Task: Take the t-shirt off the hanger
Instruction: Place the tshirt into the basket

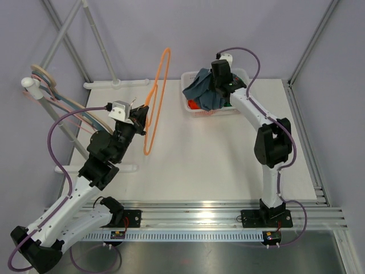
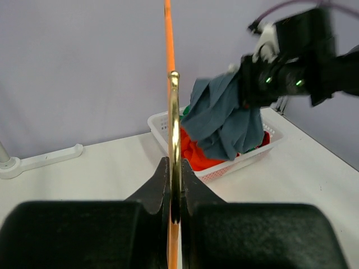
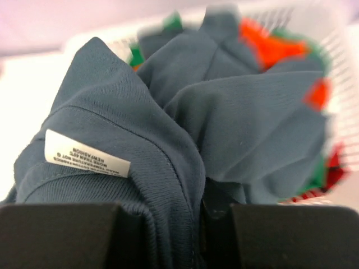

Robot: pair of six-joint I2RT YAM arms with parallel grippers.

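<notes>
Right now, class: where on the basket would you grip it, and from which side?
Probably the basket by its near rim, coming from above with one jaw inside and one outside. That wall is thin, upright and bare there, while the shirt drapes over the left side.

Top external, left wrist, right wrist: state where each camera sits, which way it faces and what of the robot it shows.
Top external: above and behind the bases, looking down on the table; both arms show.
Left wrist: on the left gripper, looking along the orange hanger toward the basket; its own fingers and the right gripper show.
Right wrist: on the right arm, facing the blue t-shirt over the basket; its own fingers show.
Shared: all three see the t-shirt and basket.
</notes>
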